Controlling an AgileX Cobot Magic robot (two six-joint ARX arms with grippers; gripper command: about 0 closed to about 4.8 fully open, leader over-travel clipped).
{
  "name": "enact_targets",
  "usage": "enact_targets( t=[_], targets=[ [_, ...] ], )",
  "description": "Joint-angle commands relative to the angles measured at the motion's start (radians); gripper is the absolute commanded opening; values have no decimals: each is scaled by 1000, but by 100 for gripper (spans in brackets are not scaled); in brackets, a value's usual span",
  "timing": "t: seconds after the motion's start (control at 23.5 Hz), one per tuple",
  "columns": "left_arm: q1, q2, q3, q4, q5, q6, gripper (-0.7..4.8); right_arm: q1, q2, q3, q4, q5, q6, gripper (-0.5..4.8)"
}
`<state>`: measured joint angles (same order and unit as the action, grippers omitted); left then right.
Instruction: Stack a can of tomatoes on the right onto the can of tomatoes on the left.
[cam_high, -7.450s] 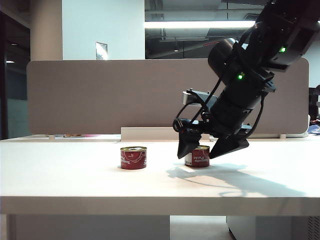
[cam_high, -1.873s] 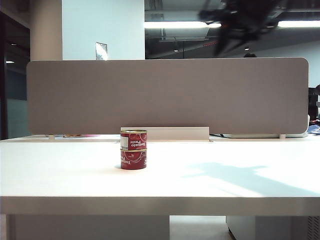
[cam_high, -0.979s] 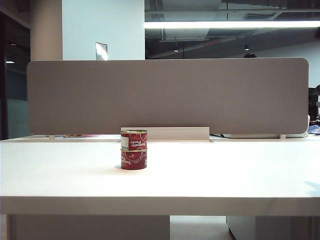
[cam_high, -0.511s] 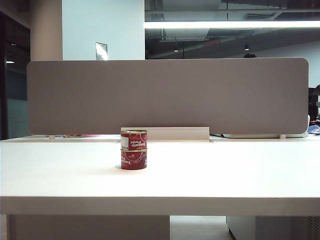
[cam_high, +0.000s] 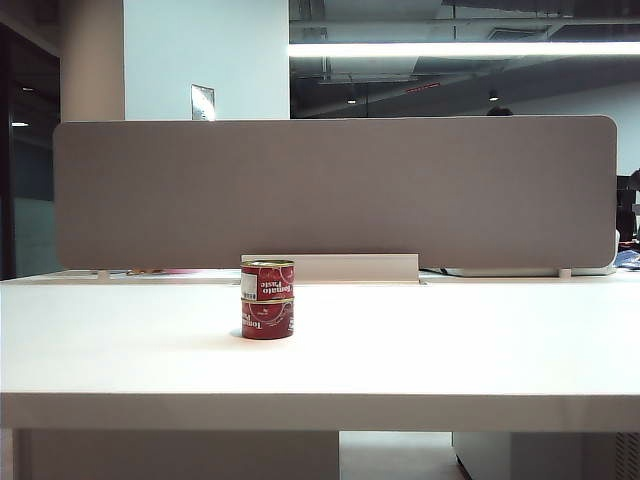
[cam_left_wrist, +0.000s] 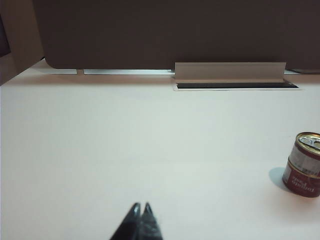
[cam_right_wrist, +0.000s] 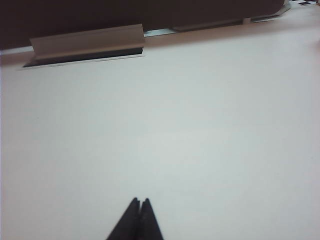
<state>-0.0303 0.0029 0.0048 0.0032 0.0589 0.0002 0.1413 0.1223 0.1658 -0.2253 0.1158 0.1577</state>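
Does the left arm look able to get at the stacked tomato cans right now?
Probably yes. The left end effector, shut and empty, hangs over bare table, and nothing lies between it and the tomato cans off to its side.

White table (cam_high: 450, 360) w/ grey partition (cam_high: 335, 190) behind, cable tray (cam_high: 355, 267) at base.

The top can (cam_high: 267, 280) reads "Tomato Paste" in white letters on its red label, beside a white patch too small to read. The bottom can (cam_high: 267, 319) shows "Tomato" with the rest cut off. A sign (cam_high: 203, 102) on the wall behind is illegible.
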Motion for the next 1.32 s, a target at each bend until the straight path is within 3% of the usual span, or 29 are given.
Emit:
enact_targets(
  t=[0.04, 0.34, 1.32],
  targets=[
    [1, 1, 3, 11, -3, 0, -6, -58, -29, -37, 20, -66, 3, -5],
    [1, 1, 3, 11, -3, 0, -6, -109, -123, -131, 26, -75, -9, -5],
    [1, 1, 3, 10, -3, 0, -6, -123, -123, -165, 177, -120, -151, -5]
  ],
)
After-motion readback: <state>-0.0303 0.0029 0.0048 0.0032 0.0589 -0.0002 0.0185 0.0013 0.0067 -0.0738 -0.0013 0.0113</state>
